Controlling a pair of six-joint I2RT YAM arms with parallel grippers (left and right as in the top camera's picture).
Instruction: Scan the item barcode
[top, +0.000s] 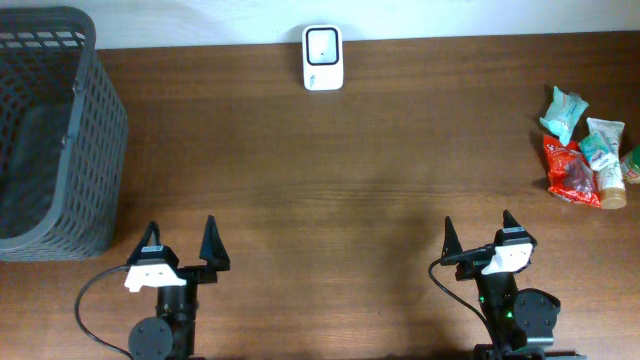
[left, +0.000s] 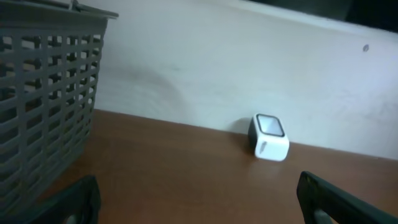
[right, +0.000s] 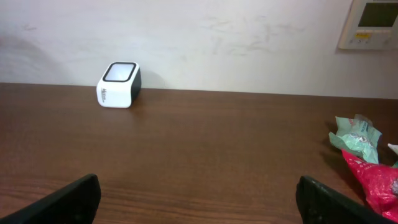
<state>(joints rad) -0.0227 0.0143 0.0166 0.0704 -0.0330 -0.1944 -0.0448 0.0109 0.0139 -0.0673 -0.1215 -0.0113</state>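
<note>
I have both arms at the near edge of the desk (top: 330, 190). The left claw (top: 181, 228) sits toward the near left corner, spread wide with nothing between its fingers (left: 78, 200). Its wrist camera shows only the two dark tips at the bottom corners of the view, with bare wood between them. The right claw (top: 478, 222) sits toward the near right corner, just as wide and also holding nothing.

The scanner (top: 322, 58) stands at the far edge, about midway along it, against the wall (right: 199, 37). It is a small white box with a dark-framed window on top. Both wrist cameras pick it up, well apart from either claw.

The items (top: 583, 150) lie in a small heap at the right edge, nearer the far right corner than the near one, touching or overlapping one another. I make out a teal packet (top: 563, 113) on the far side of the heap and a red packet (top: 570, 172) on the near side. Beside the red one is a white-and-teal tube (top: 606, 158) with a tan cap. I can't read any barcode from here.

A dark mesh basket (top: 100, 140) stands upright in the far left corner. A pale panel (right: 370, 23) hangs on the wall above the right side.
</note>
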